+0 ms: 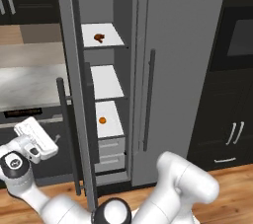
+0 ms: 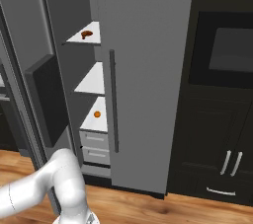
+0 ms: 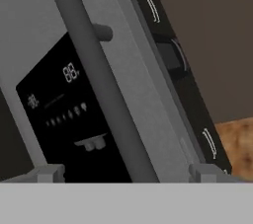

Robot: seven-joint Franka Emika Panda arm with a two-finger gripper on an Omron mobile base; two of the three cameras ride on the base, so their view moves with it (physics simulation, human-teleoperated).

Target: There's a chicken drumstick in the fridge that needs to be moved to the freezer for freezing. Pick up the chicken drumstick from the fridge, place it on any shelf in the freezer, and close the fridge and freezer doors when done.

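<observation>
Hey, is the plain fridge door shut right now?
Shut. The plain fridge door lies flat across its half, hiding the inside, while the freezer door stands swung out, showing white shelves.

Inside the open freezer (image 1: 106,1), the top white shelf (image 1: 111,38) holds the chicken drumstick (image 1: 99,37), the middle shelf (image 1: 106,82) is bare, and the lowest shelf (image 1: 112,124) holds a small orange ball (image 1: 102,120).

The freezer (image 2: 74,70) stands with its door (image 2: 34,70) swung wide open, black dispenser panel on its face; the fridge door (image 2: 148,80) is closed. The chicken drumstick (image 2: 86,33) lies on the top shelf (image 2: 85,38) near the front edge. A small orange ball (image 2: 97,114) sits mid-way on the lowest shelf (image 2: 95,119), above two grey drawers (image 2: 96,146).
</observation>
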